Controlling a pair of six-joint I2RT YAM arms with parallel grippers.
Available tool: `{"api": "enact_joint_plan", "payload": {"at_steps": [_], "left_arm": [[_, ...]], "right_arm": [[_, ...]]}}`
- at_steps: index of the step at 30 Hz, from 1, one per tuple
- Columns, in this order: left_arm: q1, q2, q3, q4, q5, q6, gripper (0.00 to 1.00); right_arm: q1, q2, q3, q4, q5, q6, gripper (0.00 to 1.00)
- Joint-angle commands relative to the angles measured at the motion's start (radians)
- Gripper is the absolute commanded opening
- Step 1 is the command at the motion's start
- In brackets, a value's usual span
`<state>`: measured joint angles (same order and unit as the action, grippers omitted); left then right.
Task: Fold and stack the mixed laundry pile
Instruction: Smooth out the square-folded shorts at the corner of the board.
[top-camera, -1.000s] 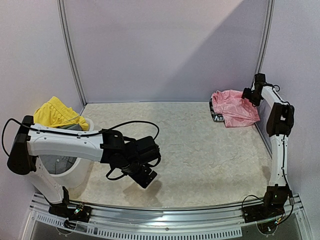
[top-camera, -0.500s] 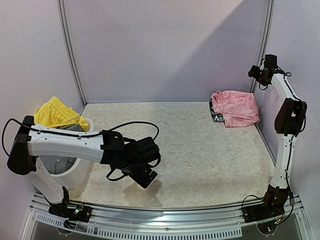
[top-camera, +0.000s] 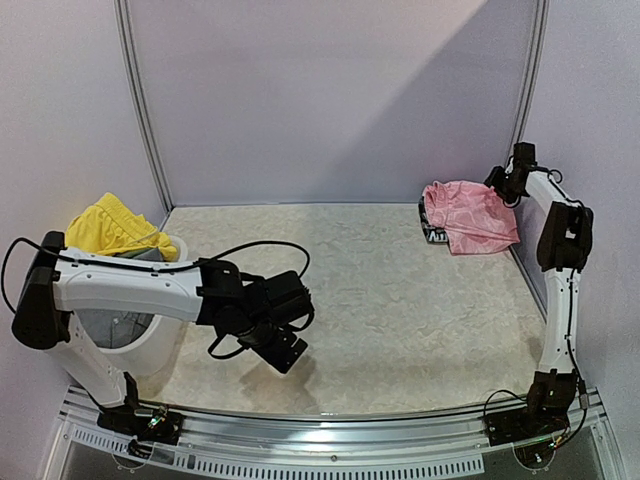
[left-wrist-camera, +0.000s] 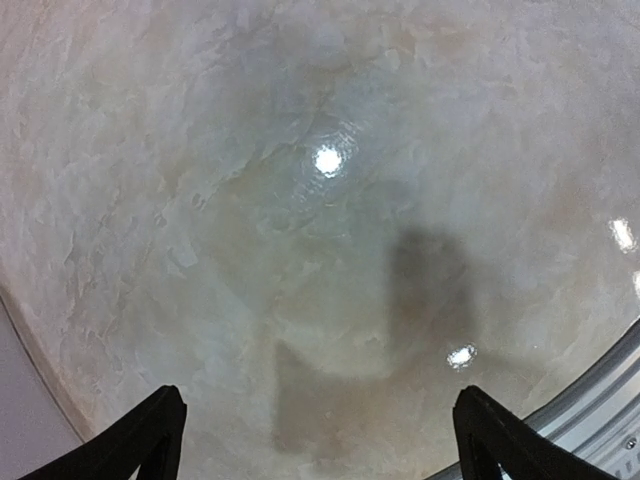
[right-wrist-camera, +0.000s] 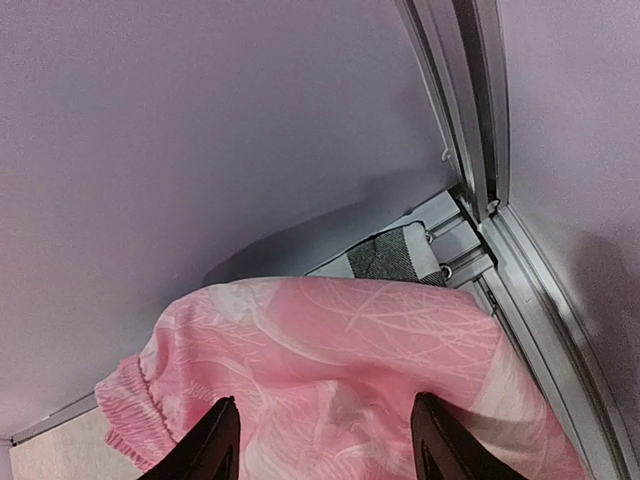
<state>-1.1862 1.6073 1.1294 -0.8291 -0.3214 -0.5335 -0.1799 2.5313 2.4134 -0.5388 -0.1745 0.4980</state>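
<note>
The pink garment lies folded at the back right corner, on top of the black-and-white checked shirt, of which only an edge shows. My right gripper hovers open just above the pink garment's far right edge. In the right wrist view the pink garment fills the space between the open fingers of the right gripper, and the checked shirt peeks out behind. The yellow garment lies in the white basket at the left. My left gripper is open and empty over bare table.
The metal corner post and wall rails stand right beside the right gripper. The table's front rail lies close to the left gripper. A grey piece shows under the yellow garment in the basket.
My right arm rose above the pink garment, then came back down to its far right edge. My left gripper shifted slightly to the left.
</note>
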Motion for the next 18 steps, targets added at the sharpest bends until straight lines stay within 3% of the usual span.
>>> {"api": "enact_joint_plan", "payload": {"at_steps": [1,11,18], "left_arm": [[0.036,-0.025,-0.013,-0.02,0.019,0.035,0.95],[0.134,-0.013,-0.011,-0.034,0.083,0.123,0.95],[0.207,0.013,0.006,-0.036,0.125,0.197,0.95]], "right_arm": [[-0.006,0.059,0.015,0.075,0.007,0.035,0.59],[-0.03,0.209,0.087,0.212,-0.009,0.166,0.6],[-0.035,0.275,0.112,0.293,-0.046,0.251,0.7]]}}
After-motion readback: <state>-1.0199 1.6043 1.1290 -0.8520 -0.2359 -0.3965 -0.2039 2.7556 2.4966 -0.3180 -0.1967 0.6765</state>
